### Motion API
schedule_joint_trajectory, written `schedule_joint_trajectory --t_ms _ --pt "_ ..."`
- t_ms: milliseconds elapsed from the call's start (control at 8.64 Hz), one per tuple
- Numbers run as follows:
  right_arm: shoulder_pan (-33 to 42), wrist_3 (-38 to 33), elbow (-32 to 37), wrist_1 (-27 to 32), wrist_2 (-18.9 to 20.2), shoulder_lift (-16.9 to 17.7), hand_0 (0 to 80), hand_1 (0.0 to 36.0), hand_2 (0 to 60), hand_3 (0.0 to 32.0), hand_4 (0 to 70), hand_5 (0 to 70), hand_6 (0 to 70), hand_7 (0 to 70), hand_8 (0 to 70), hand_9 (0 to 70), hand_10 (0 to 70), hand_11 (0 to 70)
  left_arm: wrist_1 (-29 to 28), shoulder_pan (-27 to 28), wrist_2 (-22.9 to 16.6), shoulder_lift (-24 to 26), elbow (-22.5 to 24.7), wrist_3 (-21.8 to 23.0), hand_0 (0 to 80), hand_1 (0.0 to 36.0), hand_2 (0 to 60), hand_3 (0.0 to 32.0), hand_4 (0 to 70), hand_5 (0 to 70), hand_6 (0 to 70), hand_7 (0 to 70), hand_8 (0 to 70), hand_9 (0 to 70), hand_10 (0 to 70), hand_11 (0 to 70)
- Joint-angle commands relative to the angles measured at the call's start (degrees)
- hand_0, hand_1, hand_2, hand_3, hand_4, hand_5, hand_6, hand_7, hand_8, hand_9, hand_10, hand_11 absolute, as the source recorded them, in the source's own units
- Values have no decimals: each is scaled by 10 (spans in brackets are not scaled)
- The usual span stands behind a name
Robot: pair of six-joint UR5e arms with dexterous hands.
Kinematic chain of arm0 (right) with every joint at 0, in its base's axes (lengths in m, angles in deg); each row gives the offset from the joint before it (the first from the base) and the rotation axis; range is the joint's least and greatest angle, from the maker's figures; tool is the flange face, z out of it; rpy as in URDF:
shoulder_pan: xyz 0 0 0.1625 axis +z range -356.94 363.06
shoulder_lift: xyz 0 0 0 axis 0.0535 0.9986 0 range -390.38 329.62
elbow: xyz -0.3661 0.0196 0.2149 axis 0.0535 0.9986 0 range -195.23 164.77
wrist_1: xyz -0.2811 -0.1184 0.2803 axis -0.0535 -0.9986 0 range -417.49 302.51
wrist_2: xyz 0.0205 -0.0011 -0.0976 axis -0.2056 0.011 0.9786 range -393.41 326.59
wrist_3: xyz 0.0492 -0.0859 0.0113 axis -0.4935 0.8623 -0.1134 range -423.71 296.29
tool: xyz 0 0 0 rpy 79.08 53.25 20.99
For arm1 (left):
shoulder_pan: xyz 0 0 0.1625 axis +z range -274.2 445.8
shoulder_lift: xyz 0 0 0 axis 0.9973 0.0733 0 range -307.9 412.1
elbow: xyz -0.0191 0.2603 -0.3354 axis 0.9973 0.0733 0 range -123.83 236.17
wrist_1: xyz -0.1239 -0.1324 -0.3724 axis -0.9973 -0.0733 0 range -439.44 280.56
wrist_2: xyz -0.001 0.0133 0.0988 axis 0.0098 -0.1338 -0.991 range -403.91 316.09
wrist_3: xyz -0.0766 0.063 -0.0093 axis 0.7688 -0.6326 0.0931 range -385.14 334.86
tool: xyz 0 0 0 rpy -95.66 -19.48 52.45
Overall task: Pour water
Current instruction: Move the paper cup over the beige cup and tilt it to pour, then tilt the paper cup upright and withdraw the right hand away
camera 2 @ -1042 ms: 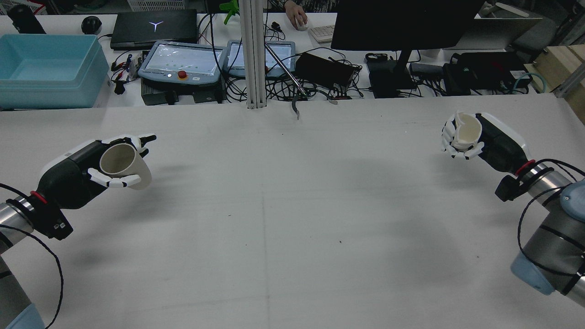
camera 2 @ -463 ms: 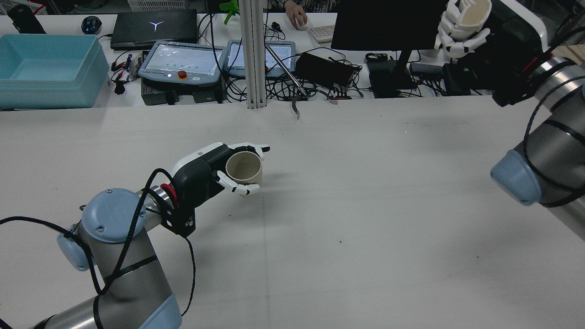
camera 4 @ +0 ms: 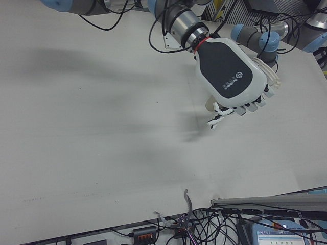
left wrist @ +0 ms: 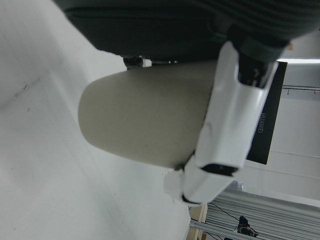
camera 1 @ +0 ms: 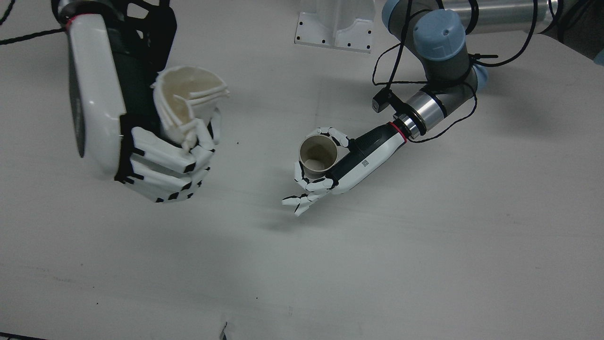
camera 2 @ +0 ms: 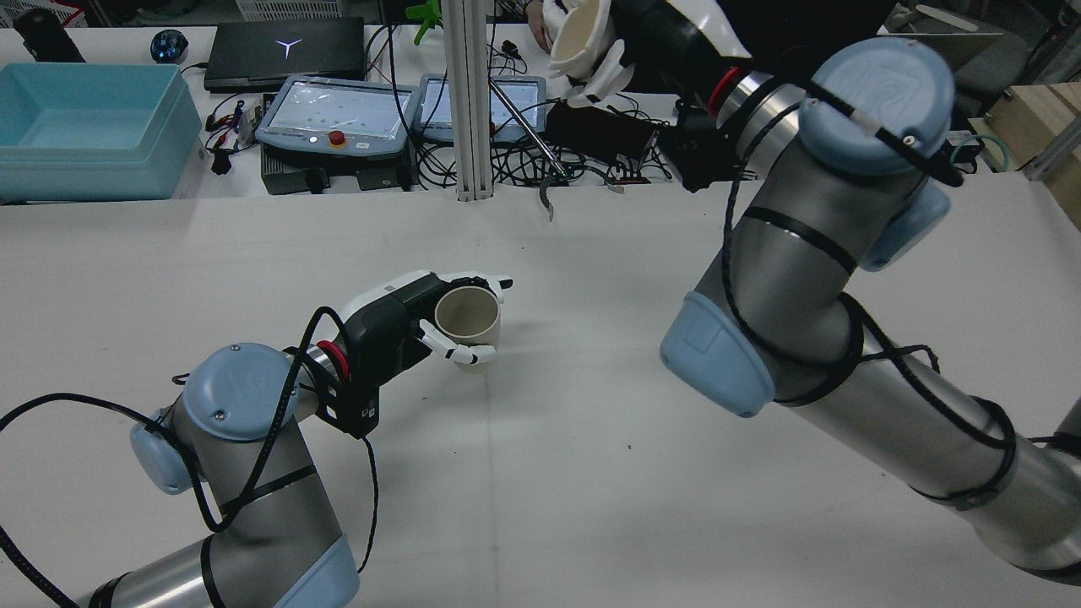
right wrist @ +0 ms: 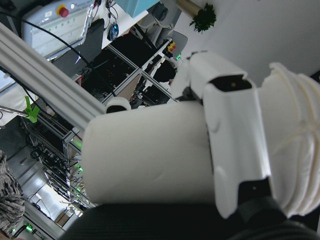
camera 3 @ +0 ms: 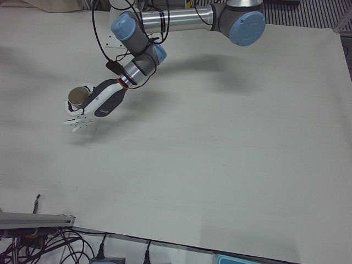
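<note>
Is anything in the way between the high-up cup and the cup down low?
Nothing visible is. The right hand holds the white cup high, the left hand holds the tan cup low, with bare table between.

this is a robotics lab: a wide white table (camera 2: 591, 473) with two arms bolted on, and behind it a cluttered bench with two control tablets (camera 2: 338, 114), a laptop (camera 2: 283, 51), a dark monitor (camera 2: 718, 51), tangled cables (camera 2: 524, 165) and a blue plastic bin (camera 2: 89, 131).
</note>
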Motion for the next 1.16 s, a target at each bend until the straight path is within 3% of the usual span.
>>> schedule_joint_trajectory --t_ms 0,347,463,579,695,811,926,1042 --pt "-133 158 26 -55 -73 -15 800 360 600 0 700 700 700 700 561 697 495 700 2 -40 -8 0 24 17 800 360 600 0 328 700 83 174 41 20 15 69" --pt "-145 162 60 -55 -84 -14 800 360 600 0 700 700 700 700 541 670 475 688 15 -45 -10 1 44 17 800 360 600 0 332 700 86 180 41 22 13 66" --pt "-141 162 23 -55 -83 -6 800 360 600 0 700 700 700 700 537 663 473 685 17 -46 -10 -1 48 17 800 360 600 0 330 700 83 178 41 21 13 65" --pt "-117 145 -58 -54 -86 35 800 360 600 0 700 700 700 700 532 649 478 692 15 -47 -10 -6 48 17 800 360 600 0 331 700 84 178 41 21 14 67" --pt "-72 56 -129 -49 -98 109 800 360 600 0 700 700 700 700 529 638 499 700 -16 -43 -10 -32 46 16 800 360 600 0 328 700 82 176 42 21 16 70" --pt "-37 -125 -142 -44 -102 205 800 360 600 0 700 700 700 700 537 650 549 700 -63 -40 -9 -77 46 19 800 360 600 0 320 700 78 173 43 20 22 79" --pt "5 -246 -134 4 -101 295 800 360 600 0 700 700 700 700 552 655 615 700 -103 -44 -9 -116 47 28 800 360 600 0 325 700 80 177 36 21 28 88" --pt "60 -304 -123 109 -93 383 800 360 600 0 700 700 700 700 577 674 672 700 -138 -49 -7 -166 56 45 800 360 600 0 329 700 78 176 33 21 31 93"
